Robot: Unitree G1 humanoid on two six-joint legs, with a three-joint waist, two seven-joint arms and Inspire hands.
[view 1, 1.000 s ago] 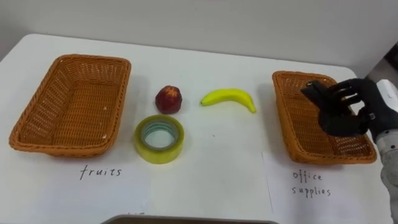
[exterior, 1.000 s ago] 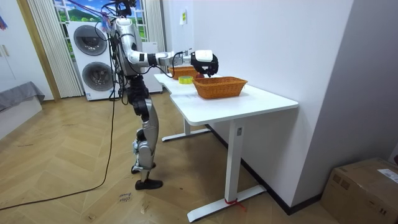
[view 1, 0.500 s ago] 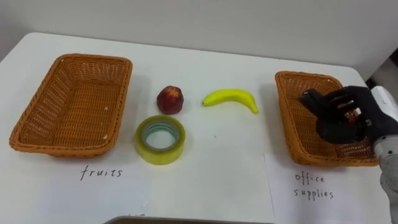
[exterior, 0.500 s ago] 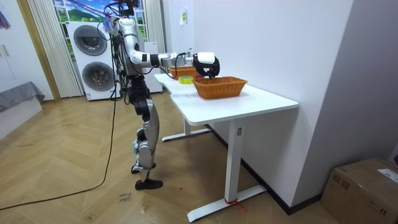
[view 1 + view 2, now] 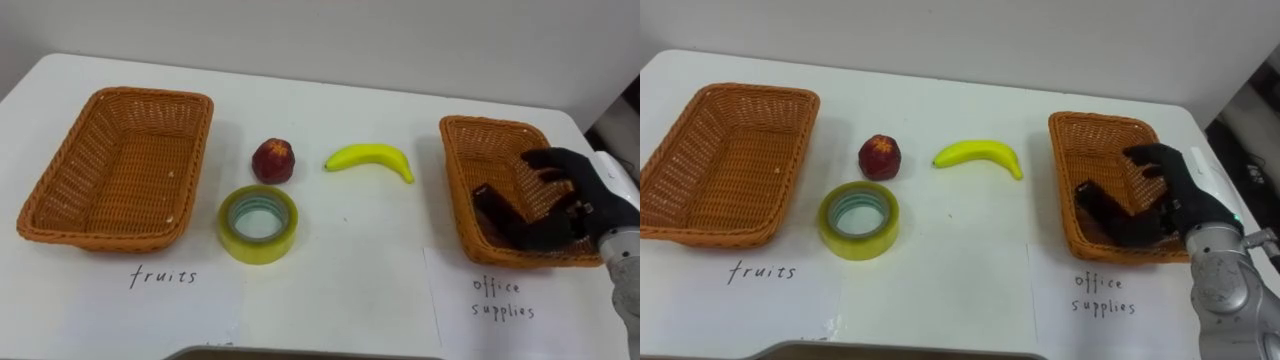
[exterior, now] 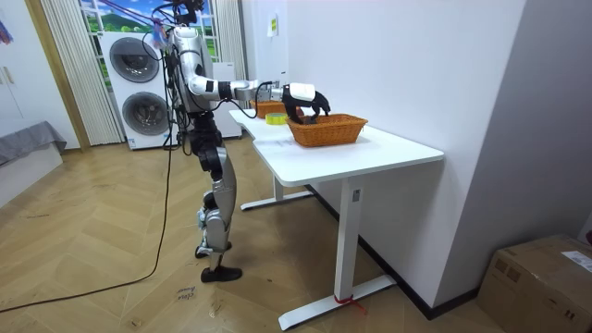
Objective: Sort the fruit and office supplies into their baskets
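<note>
At a white table (image 5: 340, 100), the humanoid robot is standing on the long side nearest the room view's left, with stacked washing machines (image 6: 139, 88) behind it, and is reaching its right arm out over the tabletop.

Seen from the robot's head, two wicker baskets are sitting at opposite ends of the table. The left wicker basket (image 5: 118, 165) is at 9 o'clock and holds nothing. The right wicker basket (image 5: 470, 150) is at 3 o'clock. A hand-lettered paper sheet (image 5: 170, 290) is lying at 6 o'clock of the left basket, and a second paper sheet (image 5: 500, 300) is lying at 6 o'clock of the right one.

The right hand (image 5: 558, 212) is dipping into the right wicker basket, its fingers and thumb spread apart and clamping nothing that can be made out. Whether anything dark is lying under the palm cannot be told.

The remaining items are lying on the bare table between the baskets, all well apart from the hand. The yellow tape roll (image 5: 255, 246) is lying flat at about 9 o'clock of the hand, near the left basket's inner corner. The banana (image 5: 370, 157) is lying at 10 o'clock of the hand, nearest to it, just outside the right basket. The red apple (image 5: 272, 160) is sitting at 12 o'clock of the tape roll, close to it but not touching, and at 9 o'clock of the banana.
</note>
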